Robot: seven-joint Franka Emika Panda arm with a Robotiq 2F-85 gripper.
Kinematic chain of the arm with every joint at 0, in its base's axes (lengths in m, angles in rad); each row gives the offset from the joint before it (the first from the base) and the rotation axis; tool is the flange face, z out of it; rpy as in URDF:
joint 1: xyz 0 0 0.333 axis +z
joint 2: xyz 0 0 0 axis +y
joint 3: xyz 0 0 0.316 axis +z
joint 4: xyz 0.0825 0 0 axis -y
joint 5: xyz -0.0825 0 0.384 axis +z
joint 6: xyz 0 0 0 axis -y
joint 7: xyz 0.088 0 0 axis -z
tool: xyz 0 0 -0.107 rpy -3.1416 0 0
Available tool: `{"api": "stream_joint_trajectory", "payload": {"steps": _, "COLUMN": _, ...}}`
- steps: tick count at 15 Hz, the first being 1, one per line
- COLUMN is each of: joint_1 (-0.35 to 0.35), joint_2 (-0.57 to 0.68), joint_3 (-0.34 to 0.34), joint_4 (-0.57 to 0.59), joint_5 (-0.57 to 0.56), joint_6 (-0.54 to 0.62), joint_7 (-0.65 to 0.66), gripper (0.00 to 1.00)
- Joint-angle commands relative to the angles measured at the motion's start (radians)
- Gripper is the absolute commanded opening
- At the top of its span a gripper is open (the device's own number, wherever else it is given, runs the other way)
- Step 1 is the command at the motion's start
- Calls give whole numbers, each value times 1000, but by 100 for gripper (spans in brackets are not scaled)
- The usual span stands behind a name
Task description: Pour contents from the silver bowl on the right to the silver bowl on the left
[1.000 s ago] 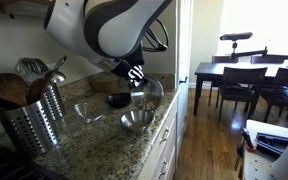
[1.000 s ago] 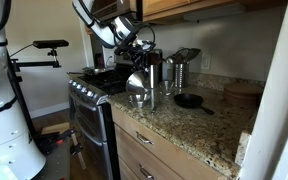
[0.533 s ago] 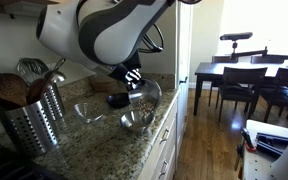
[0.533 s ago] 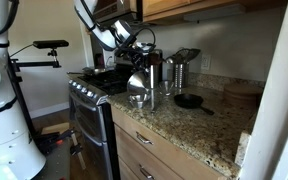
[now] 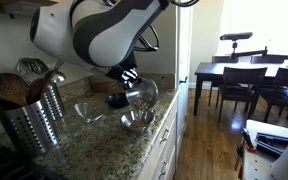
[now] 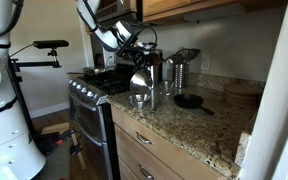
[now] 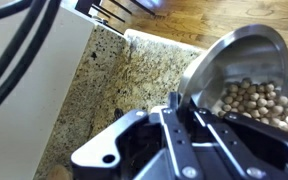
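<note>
We see the claw (image 7: 176, 108) pressed together on the rim of the tilted silver bowl (image 7: 246, 55), pinching it by its near edge. In the wrist view the bowl's mouth leans away from the claw, and pale round pellets (image 7: 256, 100), perhaps nuts or chickpeas, lie heaped in its lower part. Below it is the speckled granite table (image 7: 134, 70).

In both exterior views the held bowl is off the table and tipped on its side. It sits just above the second silver bowl (image 5: 136, 121), which stands upright near the table's front edge. We cannot tell whether any pellets are falling or already lie in the lower bowl.

In an exterior view a third shiny bowl (image 5: 88, 112) stands just beside the lower one, farther from the edge. A perforated steel utensil holder (image 5: 36, 128) stuffed with wooden spoons (image 5: 6, 88) is nearer the camera.

In an exterior view a small black pan (image 6: 189, 100) lies on the table beyond the two bowls, steel canisters (image 6: 181, 68) stand near the wall, and a stove (image 6: 92, 95) adjoins the table.
</note>
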Motion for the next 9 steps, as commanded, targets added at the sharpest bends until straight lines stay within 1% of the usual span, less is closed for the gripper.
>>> {"api": "stream_joint_trajectory", "payload": {"steps": 1, "joint_1": 15, "joint_2": 16, "joint_3": -1, "joint_4": 34, "joint_5": -30, "joint_6": -51, "joint_7": -8, "gripper": 8}}
{"api": "stream_joint_trajectory", "payload": {"steps": 9, "joint_1": 20, "joint_2": 35, "joint_3": -1, "joint_4": 53, "joint_5": -43, "joint_6": -71, "joint_7": -11, "gripper": 8}}
